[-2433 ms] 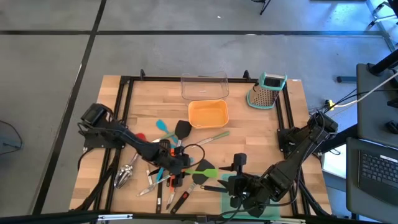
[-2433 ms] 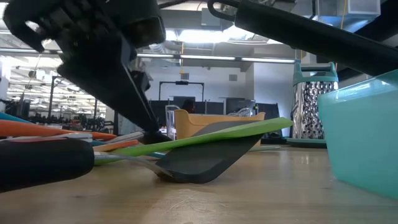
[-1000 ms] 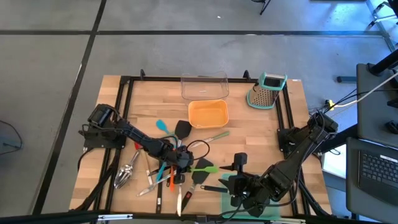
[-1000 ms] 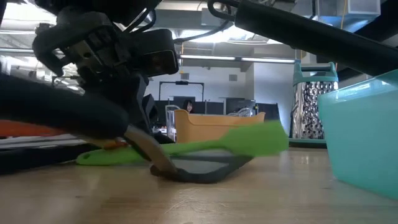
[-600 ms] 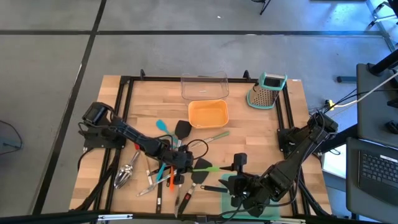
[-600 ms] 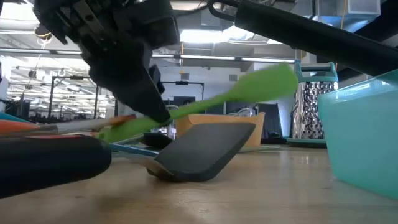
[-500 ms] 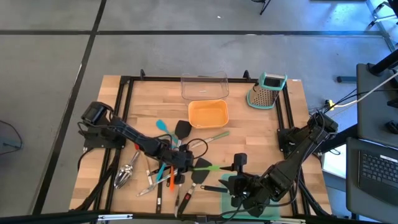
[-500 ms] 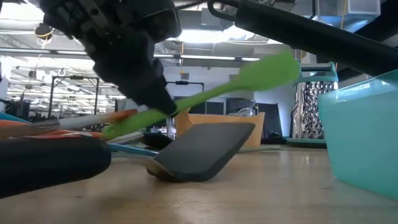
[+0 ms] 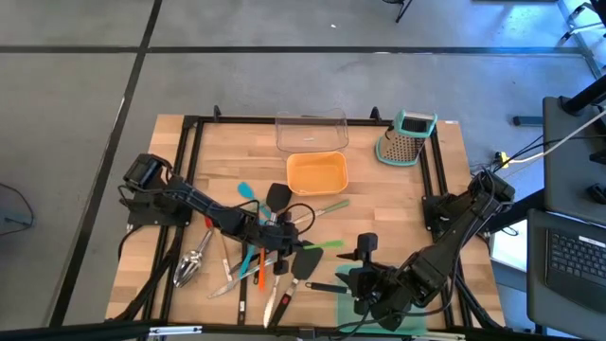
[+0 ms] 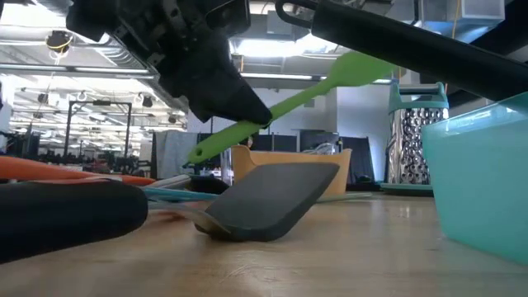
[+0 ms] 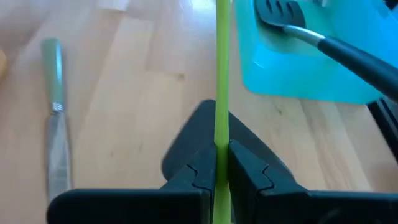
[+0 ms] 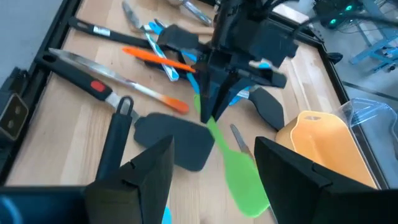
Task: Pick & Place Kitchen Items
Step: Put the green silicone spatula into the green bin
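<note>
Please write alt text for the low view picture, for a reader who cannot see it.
The left gripper holds a green spatula lifted off the wooden table, blade end tilted up. Below it a black spatula rests on the table, with a teal tray at one side and a steel grater and orange tray behind.

The green spatula's point(image 11: 221, 93) blade end runs past the left wrist view's edge. The teal tray point(image 10: 487, 177) is cut off in the low view. Cluttered utensils point(image 9: 248, 270) near the table's front edge overlap, individually indistinct.
</note>
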